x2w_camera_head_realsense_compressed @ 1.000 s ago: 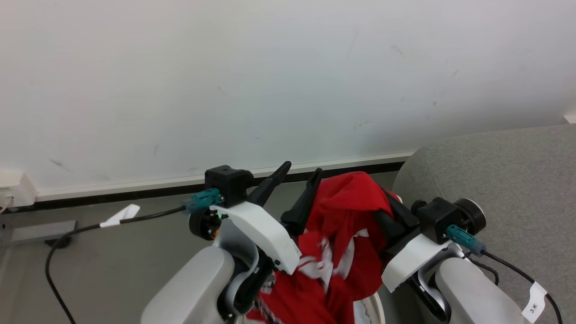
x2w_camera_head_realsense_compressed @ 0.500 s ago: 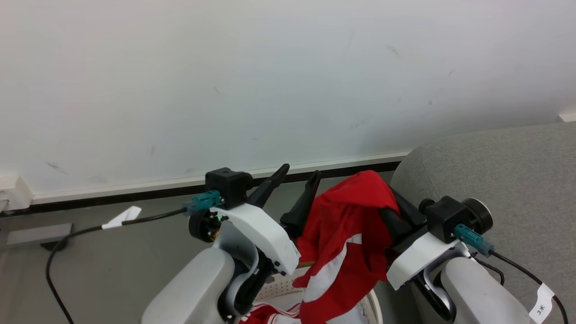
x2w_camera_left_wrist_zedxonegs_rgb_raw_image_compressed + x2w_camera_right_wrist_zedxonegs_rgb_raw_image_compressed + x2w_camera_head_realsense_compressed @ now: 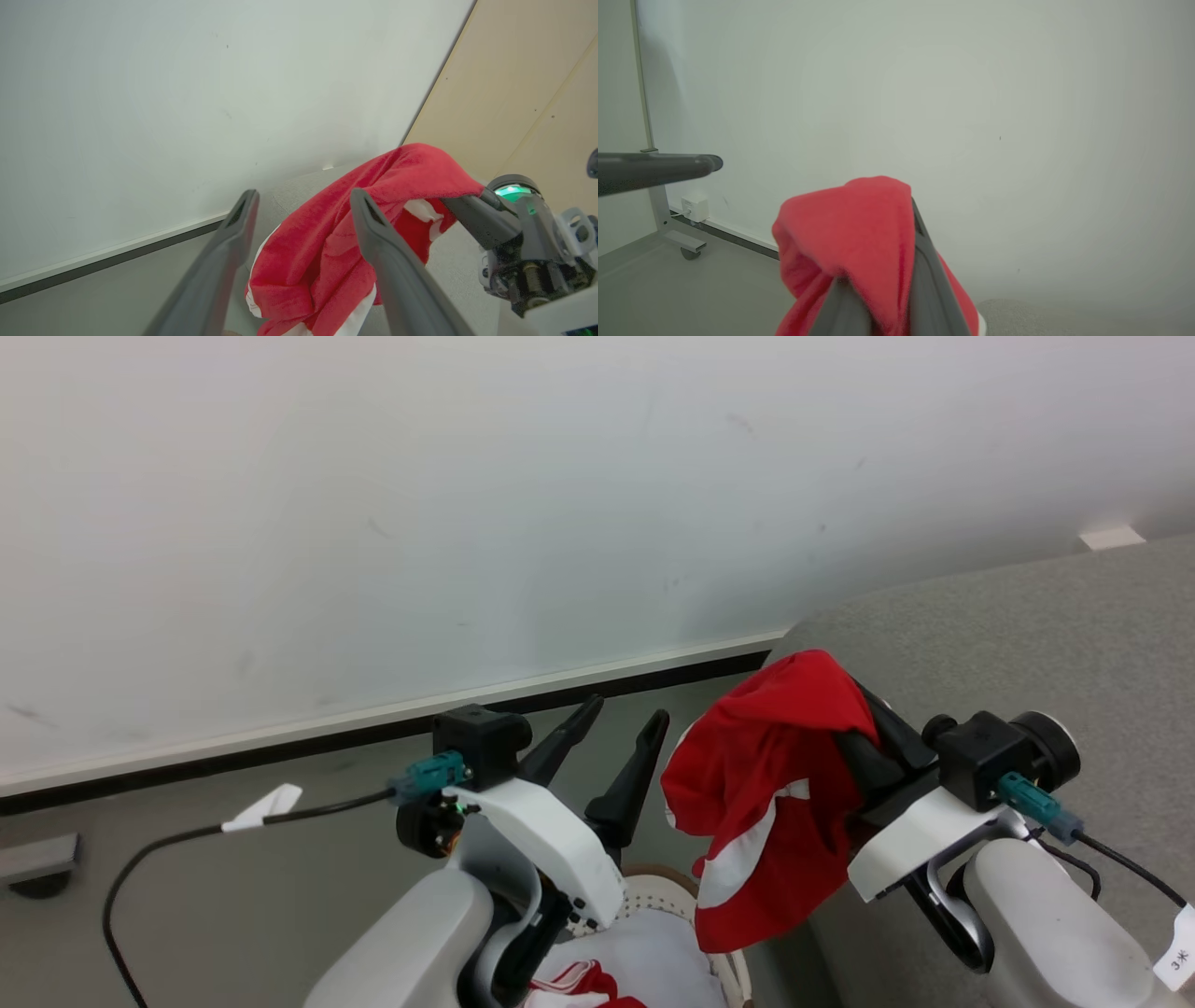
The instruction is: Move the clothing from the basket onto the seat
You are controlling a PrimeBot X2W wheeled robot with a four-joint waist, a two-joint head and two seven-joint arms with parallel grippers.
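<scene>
My right gripper [image 3: 854, 705] is shut on a red garment with white trim [image 3: 775, 803], which hangs from its fingers above the basket's right side, at the seat's left edge. In the right wrist view the cloth [image 3: 850, 224] drapes over the fingers [image 3: 924, 266]. My left gripper [image 3: 627, 709] stands open and empty just left of the garment. The left wrist view shows the garment [image 3: 327, 247] beyond its spread fingers [image 3: 369, 219]. The cream basket [image 3: 665, 887] sits low between my arms with more red and white clothing [image 3: 583, 980] inside. The grey seat [image 3: 990, 635] lies to the right.
A pale wall with a white and black baseboard [image 3: 373, 723] runs behind. A black cable from the left gripper's camera hangs over the grey floor [image 3: 233, 896] to the left. A wheeled stand foot [image 3: 682, 240] and a wall socket [image 3: 693, 207] are in the right wrist view.
The right gripper has carried the red garment up and right, clear of the basket, toward the seat. The head camera has shifted too. The left gripper stays open as it moves.
</scene>
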